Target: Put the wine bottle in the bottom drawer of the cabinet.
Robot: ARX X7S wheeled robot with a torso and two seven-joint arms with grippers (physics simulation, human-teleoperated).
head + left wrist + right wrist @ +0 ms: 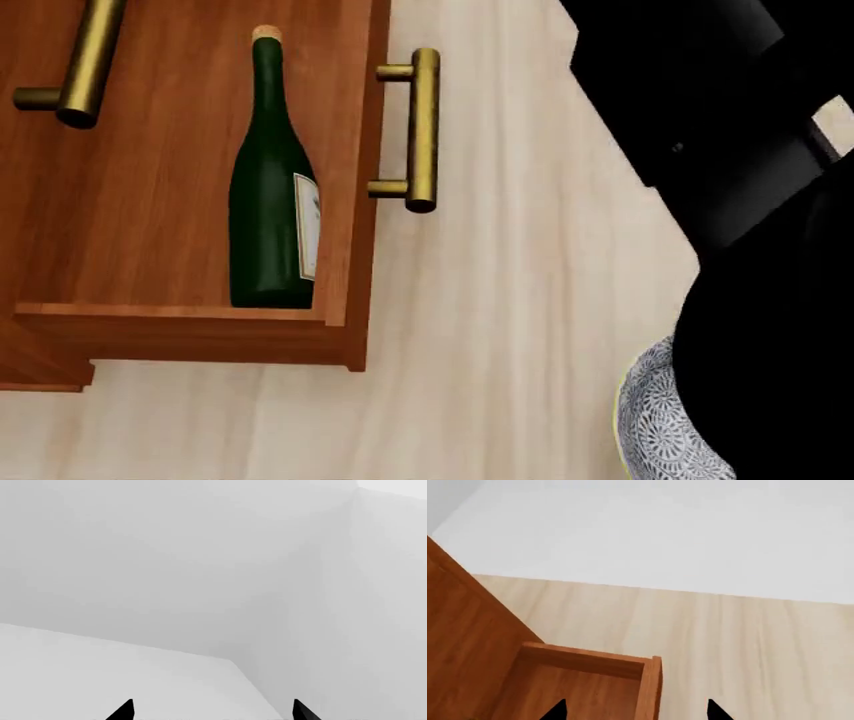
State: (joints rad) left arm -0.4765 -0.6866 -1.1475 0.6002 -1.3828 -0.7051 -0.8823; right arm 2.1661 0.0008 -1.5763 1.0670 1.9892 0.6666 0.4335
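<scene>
Dark green glass marks the wine bottle (274,190), which lies on its side inside the pulled-out bottom drawer (160,240) in the left half of the head view, cork toward the top of the frame and base near the drawer's lower wall, its white label turned toward the drawer front. It rests just beside that front panel, whose brass bar handle (422,130) juts out toward the middle of the frame over the pale wood floor (507,300). Another brass handle (80,65) shows at the upper left, belonging to a higher drawer of the cabinet (40,370). By these pictures the placing seems done: the bottle is in the drawer and nothing touches it. What may remain is pushing the drawer shut, though the task sentence does not clearly ask for that. In the right wrist view the right gripper (634,711) hangs over the drawer's corner with its two black fingertips spread well apart and nothing between them. In the left wrist view the left gripper (213,710) likewise shows two parted tips and nothing held, facing only plain grey-white surfaces. A blue-patterned round object (661,430), partly hidden behind the robot's black body, peeks in at the lower right of the head view.
</scene>
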